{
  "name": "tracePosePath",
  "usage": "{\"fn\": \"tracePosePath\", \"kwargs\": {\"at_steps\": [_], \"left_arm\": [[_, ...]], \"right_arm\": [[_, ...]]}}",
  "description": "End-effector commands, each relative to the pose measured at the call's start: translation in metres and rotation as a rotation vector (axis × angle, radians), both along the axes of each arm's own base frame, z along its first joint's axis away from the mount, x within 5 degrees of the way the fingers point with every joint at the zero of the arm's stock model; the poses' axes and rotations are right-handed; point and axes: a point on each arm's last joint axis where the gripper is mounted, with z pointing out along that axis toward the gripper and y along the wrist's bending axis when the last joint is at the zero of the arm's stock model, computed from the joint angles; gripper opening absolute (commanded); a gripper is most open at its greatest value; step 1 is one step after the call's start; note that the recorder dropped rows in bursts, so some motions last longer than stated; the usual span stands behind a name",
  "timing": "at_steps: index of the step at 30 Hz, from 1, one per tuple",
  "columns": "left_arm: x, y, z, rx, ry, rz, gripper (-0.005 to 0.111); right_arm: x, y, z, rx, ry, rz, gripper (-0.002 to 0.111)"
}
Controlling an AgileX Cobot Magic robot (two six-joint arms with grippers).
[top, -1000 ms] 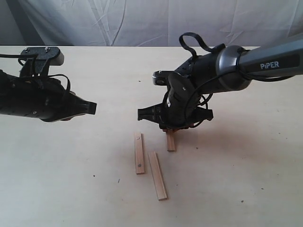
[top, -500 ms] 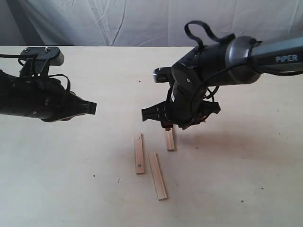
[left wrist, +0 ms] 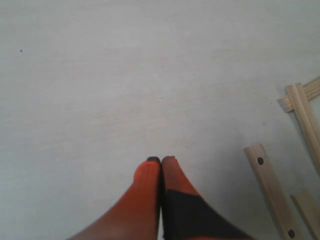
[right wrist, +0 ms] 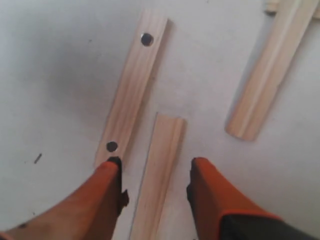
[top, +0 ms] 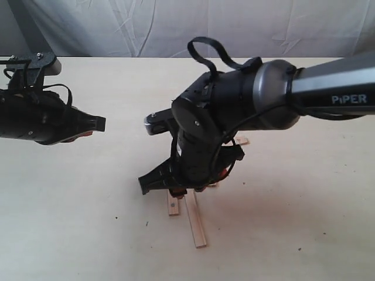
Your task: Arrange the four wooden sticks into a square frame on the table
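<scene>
My right gripper [top: 183, 192] is low over the near sticks and open. In the right wrist view its fingers [right wrist: 109, 172] straddle a plain tan stick [right wrist: 161, 165] without touching it. Beside this lies a stick with two dark holes [right wrist: 132, 90], roughly parallel. A third stick [right wrist: 270, 70] lies farther off, its far end meeting a fourth [right wrist: 270, 6]. In the exterior view I see the plain stick [top: 196, 222], part of the holed stick [top: 173, 206] and one far tip [top: 241, 140]. My left gripper [top: 94, 123] hovers shut and empty at the left. No square outline shows.
The pale table [top: 293, 234] runs wide around the sticks. A grey cloth backdrop [top: 176, 23] hangs behind its far edge. The bulky right arm [top: 234, 111] hides the middle of the stick group in the exterior view.
My right arm has swung from over the far stick toward the front and is now over the two near sticks. The left arm has drawn back slightly to the left.
</scene>
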Motion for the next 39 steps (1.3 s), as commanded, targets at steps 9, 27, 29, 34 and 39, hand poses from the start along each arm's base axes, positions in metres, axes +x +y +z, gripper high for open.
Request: {"fn": "tracePosePath", "kwargs": {"at_steps": [9,27,29,34,39], "left_arm": [[-0.001,0.0,0.002,-0.04,-0.001,0.037,0.0],[-0.001,0.0,0.002,-0.053,0.004,0.043,0.0],[-0.001,0.0,0.002,-0.053,0.004,0.043,0.0],[-0.003,-0.001,0.001,-0.056,0.021,0.029,0.0],[-0.003,-0.001,0.001,-0.053,0.02,0.027,0.0]], "right_arm": [[-0.005,0.005,-0.03,-0.058,0.088,-0.024,0.043],[0.006,-0.02,0.012,-0.046,0.061,-0.025,0.0],[0.026,-0.044,0.03,-0.016,0.022,-0.085,0.0],[0.066,-0.089,0.023,-0.039,-0.016,-0.136,0.0],[0.086,-0.1,-0.006,-0.073,-0.042,-0.143,0.0]]}}
